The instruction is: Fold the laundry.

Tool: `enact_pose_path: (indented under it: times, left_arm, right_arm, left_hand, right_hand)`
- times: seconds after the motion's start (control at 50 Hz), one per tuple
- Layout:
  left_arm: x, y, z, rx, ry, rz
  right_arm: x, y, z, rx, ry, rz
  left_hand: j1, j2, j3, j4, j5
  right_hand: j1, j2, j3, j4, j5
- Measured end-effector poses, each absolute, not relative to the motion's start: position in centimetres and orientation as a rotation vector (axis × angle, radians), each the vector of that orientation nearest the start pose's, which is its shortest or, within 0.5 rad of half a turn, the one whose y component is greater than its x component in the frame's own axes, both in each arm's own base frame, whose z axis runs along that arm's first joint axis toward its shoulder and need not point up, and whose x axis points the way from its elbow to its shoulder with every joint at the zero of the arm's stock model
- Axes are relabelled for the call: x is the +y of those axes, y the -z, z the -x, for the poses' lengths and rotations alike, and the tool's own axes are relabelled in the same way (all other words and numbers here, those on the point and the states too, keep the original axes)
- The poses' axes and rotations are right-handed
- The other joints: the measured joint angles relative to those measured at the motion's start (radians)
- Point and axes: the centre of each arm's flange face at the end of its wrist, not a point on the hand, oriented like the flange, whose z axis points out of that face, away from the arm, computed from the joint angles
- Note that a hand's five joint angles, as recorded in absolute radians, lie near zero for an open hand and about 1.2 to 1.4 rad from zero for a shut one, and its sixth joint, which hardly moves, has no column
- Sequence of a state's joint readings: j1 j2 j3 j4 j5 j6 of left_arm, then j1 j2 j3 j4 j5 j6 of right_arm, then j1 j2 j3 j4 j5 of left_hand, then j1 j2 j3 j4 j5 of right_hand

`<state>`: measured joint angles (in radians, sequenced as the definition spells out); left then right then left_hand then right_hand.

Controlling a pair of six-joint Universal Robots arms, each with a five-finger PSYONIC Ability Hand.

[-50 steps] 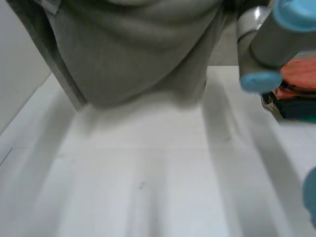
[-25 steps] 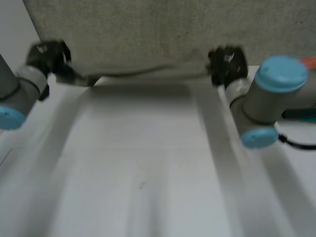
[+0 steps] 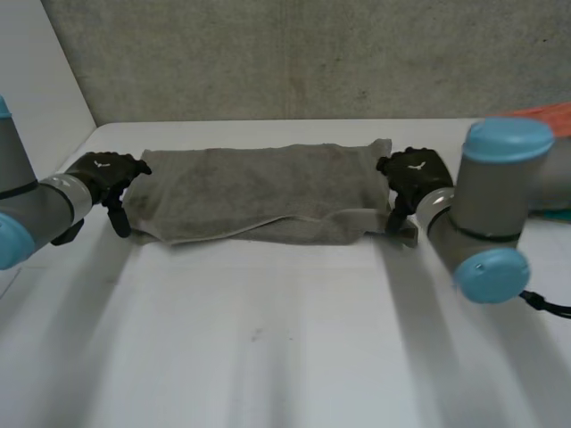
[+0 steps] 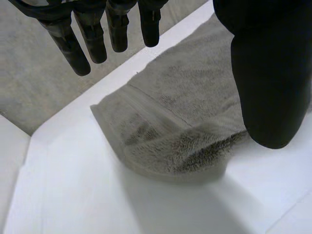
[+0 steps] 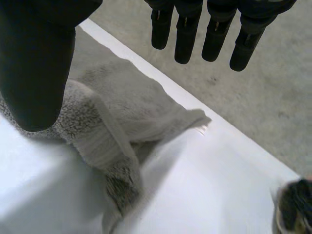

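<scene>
Towel point(image 3: 259, 192) lies folded between left hand point(image 3: 107, 174) and right hand point(image 3: 415, 169).

Grey towel point(image 3: 259, 192) folded on white table point(image 3: 268, 339), left hand point(image 3: 107, 174) at one end, right hand point(image 3: 412, 171) at the other

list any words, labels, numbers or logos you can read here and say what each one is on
No text here can be read.
Back of the left robot hand: a small white mark, too small to read.
Back of the right robot hand: a similar white mark, too small to read.
Grey towel: no tag or print visible.
</scene>
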<state>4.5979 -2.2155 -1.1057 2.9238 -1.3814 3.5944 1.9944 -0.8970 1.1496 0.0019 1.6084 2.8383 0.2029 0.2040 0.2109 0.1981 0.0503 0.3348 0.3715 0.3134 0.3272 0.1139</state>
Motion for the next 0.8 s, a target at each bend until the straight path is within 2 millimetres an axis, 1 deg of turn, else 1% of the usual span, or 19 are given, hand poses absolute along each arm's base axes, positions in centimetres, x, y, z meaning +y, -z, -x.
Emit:
enact_pose_path:
  times: [0.08, 0.14, 0.22, 0.3, 0.4, 0.48, 0.5, 0.52, 0.56, 0.6, 0.68, 0.74, 0.78, 0.8]
  left_arm:
    - [-37.3, -20.5, 19.8, 2.432, 1.748, -0.885]
    - [-36.4, -20.6, 20.5, 2.443, 1.755, -0.902]
    - [-35.1, -19.9, 22.1, 2.473, 1.750, -0.948]
    - [-34.5, -18.5, 24.4, 2.483, 1.740, -1.003]
    - [-35.0, -17.6, 25.7, 2.458, 1.736, -1.002]
    - [-35.8, -17.1, 26.3, 2.431, 1.732, -0.975]
    - [-36.0, -17.0, 26.4, 2.425, 1.730, -0.968]
    - [-36.3, -16.7, 26.6, 2.417, 1.726, -0.958]
    - [-36.7, -16.4, 26.8, 2.407, 1.719, -0.946]
    - [-37.2, -16.0, 26.9, 2.400, 1.710, -0.940]
    - [-37.8, -15.3, 27.0, 2.394, 1.684, -0.945]
    - [-38.2, -14.6, 26.9, 2.393, 1.657, -0.959]
    - [-38.3, -14.5, 26.9, 2.395, 1.648, -0.963]
    - [-38.4, -14.3, 26.9, 2.399, 1.635, -0.970]
  right_arm:
    - [-33.9, -19.6, -27.6, 2.375, 1.821, 0.771]
    - [-34.1, -20.0, -26.8, 2.409, 1.775, 0.748]
    - [-34.6, -20.0, -26.1, 2.443, 1.715, 0.744]
    - [-35.2, -18.8, -26.5, 2.444, 1.666, 0.770]
    - [-35.5, -17.2, -27.4, 2.437, 1.634, 0.801]
    - [-35.8, -16.0, -28.1, 2.441, 1.623, 0.812]
    - [-35.9, -15.7, -28.3, 2.443, 1.625, 0.812]
    - [-36.1, -15.3, -28.5, 2.443, 1.632, 0.809]
    - [-36.4, -14.9, -28.8, 2.438, 1.651, 0.802]
    - [-36.6, -14.7, -29.1, 2.429, 1.671, 0.795]
    - [-36.5, -15.1, -29.5, 2.399, 1.703, 0.789]
    - [-36.0, -16.3, -29.5, 2.362, 1.727, 0.792]
    - [-35.8, -16.7, -29.5, 2.350, 1.736, 0.794]
    - [-35.5, -17.4, -29.4, 2.328, 1.754, 0.797]
  left_hand:
    - [0.006, 0.013, 0.004, 0.013, 0.004]
    - [0.028, 0.043, 0.028, 0.047, 0.009]
    - [0.089, 0.087, 0.075, 0.097, 0.071]
    - [0.103, 0.111, 0.102, 0.121, 0.095]
    - [0.126, 0.124, 0.114, 0.134, 0.109]
    - [0.126, 0.136, 0.126, 0.145, 0.120]
    - [0.126, 0.139, 0.131, 0.148, 0.124]
    - [0.137, 0.148, 0.139, 0.156, 0.131]
    - [0.198, 0.190, 0.184, 0.200, 0.177]
    - [0.238, 0.232, 0.222, 0.237, 0.214]
    - [0.283, 0.279, 0.274, 0.291, 0.266]
    - [0.283, 0.282, 0.276, 0.294, 0.269]
    - [0.283, 0.282, 0.276, 0.294, 0.269]
    - [0.283, 0.282, 0.276, 0.294, 0.268]
  right_hand:
    - [0.000, 0.000, 0.002, 0.000, 0.010]
    - [0.006, 0.003, 0.025, 0.007, 0.055]
    - [0.051, 0.003, 0.079, 0.057, 0.114]
    - [0.091, 0.003, 0.111, 0.104, 0.151]
    - [0.104, 0.039, 0.123, 0.116, 0.164]
    - [0.263, 0.214, 0.272, 0.260, 0.303]
    - [0.370, 0.320, 0.376, 0.359, 0.403]
    - [0.557, 0.524, 0.574, 0.533, 0.578]
    - [0.782, 0.750, 0.794, 0.780, 0.821]
    - [0.810, 0.811, 0.864, 0.857, 0.887]
    - [0.810, 0.811, 0.869, 0.866, 0.889]
    - [0.810, 0.811, 0.869, 0.866, 0.889]
    - [0.810, 0.811, 0.869, 0.866, 0.889]
    - [0.810, 0.811, 0.869, 0.866, 0.888]
